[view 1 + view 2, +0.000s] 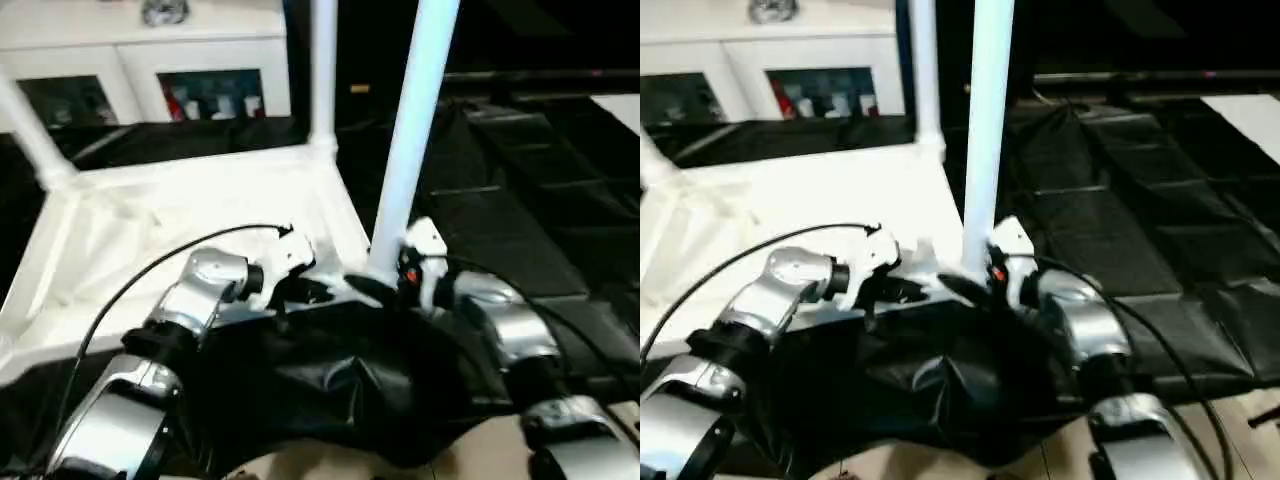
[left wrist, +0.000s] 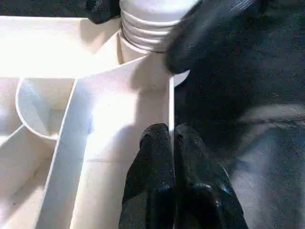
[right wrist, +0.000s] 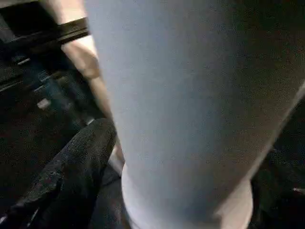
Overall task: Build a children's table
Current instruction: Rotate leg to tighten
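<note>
one slip is the likely trouble: if the tube leg leans while threading, it may cross-thread in the near corner socket. left gripper fingers pinch shut on the upturned tabletop rim. right gripper fingers clasp the leg's base, forearm low. two further legs stand beyond.

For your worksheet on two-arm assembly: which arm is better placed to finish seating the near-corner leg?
The right. Its gripper already wraps the base of the tube leg at the socket, while the left gripper pinches the tabletop's rim, steadying it.
</note>
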`<state>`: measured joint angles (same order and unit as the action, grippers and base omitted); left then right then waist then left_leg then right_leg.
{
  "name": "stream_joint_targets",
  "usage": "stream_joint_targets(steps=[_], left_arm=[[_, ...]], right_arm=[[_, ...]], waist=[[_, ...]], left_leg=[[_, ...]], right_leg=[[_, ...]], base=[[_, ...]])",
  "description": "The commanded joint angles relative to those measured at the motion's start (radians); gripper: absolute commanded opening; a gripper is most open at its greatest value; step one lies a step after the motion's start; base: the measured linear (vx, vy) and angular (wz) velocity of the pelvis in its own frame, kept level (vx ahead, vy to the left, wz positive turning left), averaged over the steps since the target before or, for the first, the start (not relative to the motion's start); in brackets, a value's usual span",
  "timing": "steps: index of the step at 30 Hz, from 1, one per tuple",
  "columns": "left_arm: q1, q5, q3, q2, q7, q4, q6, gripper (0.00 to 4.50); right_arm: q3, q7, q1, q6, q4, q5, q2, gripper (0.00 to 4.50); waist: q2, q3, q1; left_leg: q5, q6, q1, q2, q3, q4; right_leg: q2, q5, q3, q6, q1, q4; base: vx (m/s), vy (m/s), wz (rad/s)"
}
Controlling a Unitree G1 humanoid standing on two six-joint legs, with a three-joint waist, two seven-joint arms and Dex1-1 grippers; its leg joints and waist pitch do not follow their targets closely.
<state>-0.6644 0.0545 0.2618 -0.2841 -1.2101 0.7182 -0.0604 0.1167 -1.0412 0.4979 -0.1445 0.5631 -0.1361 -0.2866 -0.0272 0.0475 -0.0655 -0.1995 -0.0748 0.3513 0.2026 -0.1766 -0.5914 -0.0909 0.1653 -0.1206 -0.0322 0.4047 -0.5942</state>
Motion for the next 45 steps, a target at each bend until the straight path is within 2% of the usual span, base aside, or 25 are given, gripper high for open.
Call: stream_joint_targets(steps=[1,2,3,5,7,13,16,17,20,22,23,24,25,26,29,31,32,33,35,37,38,43,44,45], left_arm=[[-0.005,-0.044,0.010,0.015,-0.027,-0.044,0.021,0.00],[-0.004,-0.041,0.012,0.009,-0.037,-0.045,0.018,0.00],[-0.004,-0.041,0.013,0.008,-0.040,-0.045,0.018,0.00],[-0.003,-0.039,0.013,0.004,-0.058,-0.046,0.018,0.00],[-0.004,-0.039,0.013,0.005,-0.060,-0.045,0.017,0.00],[-0.001,-0.041,0.013,0.013,-0.055,-0.049,0.008,0.00],[-0.032,-0.023,-0.023,0.053,0.092,0.012,0.009,0.00],[-0.046,-0.018,-0.036,0.069,0.148,0.033,0.001,0.00],[-0.070,-0.007,-0.055,0.099,0.240,0.064,-0.017,0.00],[-0.084,-0.008,-0.068,0.119,0.291,0.079,-0.033,0.00],[-0.108,-0.010,-0.088,0.153,0.379,0.104,-0.054,0.00],[-0.112,-0.010,-0.090,0.158,0.391,0.108,-0.057,0.00],[-0.121,-0.010,-0.095,0.173,0.427,0.117,-0.063,0.00],[-0.134,-0.007,-0.102,0.195,0.469,0.132,-0.063,0.00],[-0.137,-0.007,-0.099,0.220,0.470,0.132,-0.047,0.00],[-0.130,-0.008,-0.094,0.222,0.450,0.123,-0.038,0.00],[-0.124,-0.010,-0.089,0.219,0.435,0.116,-0.027,0.00],[-0.102,-0.018,-0.074,0.206,0.374,0.084,0.004,0.00],[-0.087,-0.024,-0.067,0.195,0.336,0.064,0.018,0.00],[-0.062,-0.033,-0.054,0.167,0.272,0.035,0.033,0.00],[-0.050,-0.038,-0.048,0.152,0.243,0.021,0.037,0.00],[-0.019,-0.048,-0.036,0.108,0.149,-0.020,0.041,0.00],[-0.014,-0.048,-0.034,0.096,0.133,-0.024,0.041,0.00],[-0.011,-0.047,-0.032,0.087,0.118,-0.027,0.043,0.00]], right_arm=[[0.056,-0.102,-0.014,-0.038,-0.073,-0.038,0.000,3.82],[0.059,-0.119,-0.021,-0.050,-0.087,-0.042,-0.011,3.60],[0.060,-0.122,-0.022,-0.052,-0.090,-0.042,-0.013,3.52],[0.057,-0.126,-0.025,-0.058,-0.097,-0.042,-0.018,3.52],[0.053,-0.117,-0.024,-0.057,-0.094,-0.041,-0.014,3.20],[0.055,-0.060,-0.033,-0.060,-0.101,-0.027,0.012,2.79],[0.005,0.159,-0.008,-0.042,-0.017,0.015,0.091,2.77],[-0.014,0.244,0.004,-0.034,0.019,0.027,0.122,2.72],[-0.052,0.389,0.029,-0.034,0.080,0.034,0.179,2.70],[-0.075,0.459,0.047,-0.036,0.115,0.024,0.212,2.70],[-0.106,0.577,0.080,-0.029,0.173,0.021,0.261,2.70],[-0.110,0.593,0.084,-0.028,0.181,0.021,0.268,2.70],[-0.121,0.651,0.100,-0.020,0.210,0.025,0.291,2.70],[-0.134,0.717,0.124,-0.001,0.251,0.038,0.320,2.70],[-0.110,0.713,0.143,0.032,0.279,0.065,0.345,2.70],[-0.114,0.691,0.144,0.036,0.277,0.056,0.349,2.70],[-0.124,0.675,0.144,0.032,0.273,0.040,0.351,3.05],[-0.139,0.636,0.140,0.018,0.254,0.012,0.347,3.05],[-0.140,0.613,0.139,0.016,0.247,0.006,0.339,3.42],[-0.114,0.560,0.133,0.029,0.237,0.021,0.308,3.50],[-0.100,0.532,0.127,0.035,0.226,0.028,0.292,3.74],[-0.060,0.372,0.091,0.042,0.150,0.019,0.225,3.86],[-0.044,0.322,0.076,0.047,0.121,0.016,0.202,3.86],[-0.030,0.281,0.063,0.052,0.096,0.016,0.180,3.86]], waist=[[0.007,-0.067,-0.004],[0.003,-0.068,-0.005],[0.005,-0.068,-0.006],[0.001,-0.067,-0.008],[0.000,-0.067,-0.010],[0.002,-0.068,-0.011],[0.002,-0.065,-0.006],[0.005,-0.064,0.004],[0.004,-0.062,0.016],[0.002,-0.066,0.016],[0.002,-0.067,0.020],[0.001,-0.064,0.024],[0.002,-0.068,0.024],[0.000,-0.069,0.025],[0.007,-0.070,0.026],[0.005,-0.070,0.024],[0.007,-0.069,0.024],[0.007,-0.069,0.022],[0.005,-0.068,0.024],[0.008,-0.068,0.026],[0.006,-0.067,0.029],[0.002,-0.064,0.025],[-0.004,-0.065,0.024],[-0.001,-0.064,0.025]], left_leg=[[-0.140,0.101,0.004,0.033,0.004,0.062],[-0.137,0.101,0.004,0.034,0.005,0.062],[-0.138,0.100,0.004,0.033,0.004,0.061],[-0.149,0.087,0.002,0.033,0.004,0.063],[-0.158,0.077,0.001,0.032,0.004,0.063],[-0.150,0.069,0.001,0.033,0.005,0.065],[-0.164,0.055,0.001,0.030,0.006,0.066],[-0.176,0.031,-0.001,0.025,0.007,0.066],[-0.185,0.023,0.000,0.023,0.009,0.068],[-0.172,0.029,-0.001,0.025,0.009,0.067],[-0.155,0.033,0.000,0.024,0.007,0.066],[-0.158,0.031,0.001,0.023,0.006,0.066],[-0.152,0.030,0.000,0.023,0.007,0.065],[-0.142,0.030,0.000,0.023,0.007,0.064],[-0.112,0.065,0.006,0.021,0.005,0.061],[-0.109,0.085,0.006,0.021,0.004,0.061],[-0.112,0.089,0.006,0.020,0.004,0.061],[-0.119,0.094,0.005,0.021,0.004,0.062],[-0.123,0.096,0.006,0.023,0.005,0.063],[-0.126,0.098,0.009,0.024,0.006,0.063],[-0.134,0.099,0.009,0.023,0.005,0.063],[-0.164,0.092,0.004,0.029,0.005,0.066],[-0.170,0.089,0.004,0.030,0.005,0.065],[-0.171,0.088,0.006,0.029,0.004,0.066]], right_leg=[[-0.062,0.205,0.060,-0.208,-0.066,0.067],[-0.062,0.200,0.060,-0.211,-0.065,0.065],[-0.062,0.199,0.059,-0.211,-0.064,0.066],[-0.063,0.225,0.059,-0.208,-0.063,0.070],[-0.063,0.242,0.059,-0.202,-0.063,0.072],[-0.062,0.220,0.059,-0.200,-0.063,0.070],[-0.064,0.254,0.059,-0.192,-0.060,0.074],[-0.065,0.322,0.056,-0.167,-0.059,0.083],[-0.063,0.375,0.055,-0.148,-0.059,0.090],[-0.065,0.345,0.058,-0.152,-0.058,0.085],[-0.062,0.301,0.058,-0.167,-0.058,0.080],[-0.062,0.302,0.059,-0.171,-0.055,0.081],[-0.063,0.294,0.057,-0.172,-0.059,0.080],[-0.063,0.274,0.059,-0.178,-0.058,0.077],[-0.063,0.199,0.059,-0.202,-0.064,0.070],[-0.063,0.191,0.059,-0.205,-0.065,0.069],[-0.063,0.198,0.059,-0.204,-0.066,0.070],[-0.064,0.215,0.058,-0.201,-0.066,0.073],[-0.065,0.223,0.058,-0.198,-0.066,0.072],[-0.066,0.223,0.058,-0.200,-0.068,0.070],[-0.066,0.232,0.058,-0.200,-0.067,0.072],[-0.063,0.261,0.059,-0.193,-0.064,0.076],[-0.062,0.258,0.059,-0.192,-0.063,0.076],[-0.062,0.258,0.059,-0.192,-0.063,0.075]], base=[[0.000,0.000,0.00],[0.000,0.000,0.00],[0.000,0.000,0.00],[0.000,0.000,0.00],[0.000,0.000,0.00],[0.000,0.000,0.00],[0.000,0.000,0.00],[0.000,0.000,0.00],[0.000,0.000,0.00],[0.000,0.000,0.00],[0.000,0.000,0.00],[0.000,0.000,0.00],[0.000,0.000,0.00],[0.000,0.000,0.00],[0.000,0.000,0.00],[0.000,0.000,0.00],[0.000,0.000,0.00],[0.000,0.000,0.00],[0.000,0.000,0.00],[0.000,0.000,0.00],[0.000,0.000,0.00],[0.000,0.000,0.00],[0.000,0.000,0.00],[0.000,0.000,0.00]])
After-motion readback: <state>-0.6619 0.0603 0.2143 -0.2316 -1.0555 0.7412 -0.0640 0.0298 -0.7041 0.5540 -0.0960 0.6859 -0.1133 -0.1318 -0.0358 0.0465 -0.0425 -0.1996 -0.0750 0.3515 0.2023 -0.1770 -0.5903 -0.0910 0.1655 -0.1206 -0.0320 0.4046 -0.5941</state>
